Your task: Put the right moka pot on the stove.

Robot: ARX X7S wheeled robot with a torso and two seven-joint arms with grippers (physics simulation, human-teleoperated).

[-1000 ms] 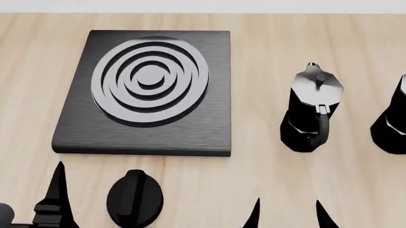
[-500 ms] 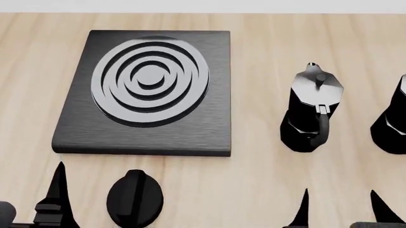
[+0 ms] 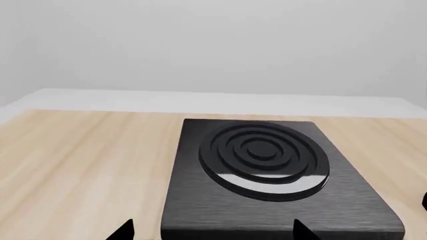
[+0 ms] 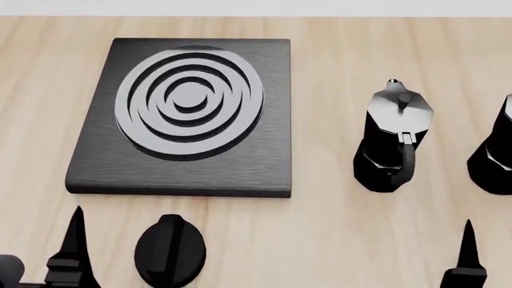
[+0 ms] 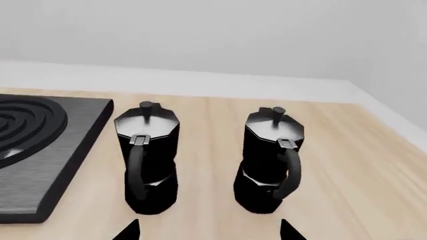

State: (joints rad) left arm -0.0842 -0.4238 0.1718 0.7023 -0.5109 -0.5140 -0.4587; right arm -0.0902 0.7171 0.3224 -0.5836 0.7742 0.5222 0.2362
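While the wooden table [image 4: 336,234] fills the head view from edge to edge, the stove [image 4: 186,120] takes up its left half, a flat black slab with its grey ring burner [image 4: 189,103] bare on top. Over to the right stand 2 black moka pots, both upright, handles turned toward the robot. The right moka pot [image 5: 271,161] is cut off by the head view's right edge, but the right wrist view shows it whole, standing on the table well apart from the stove. The left moka pot [image 4: 394,138] sits between it and the slab, near its twin without touching. In front of the stove's near edge lies the black oval knob [image 4: 169,249], flat on the wood.

Now the arms. The left gripper [image 3: 212,231] hangs low at the near left, just ahead of the stove's front edge; its 2 tips show spread wide in the left wrist view, nothing between them. The right gripper [image 5: 208,229] sits at the near right, short of both pots; its tips stand wide apart too, empty, with the gap facing the space between the 2 pots.
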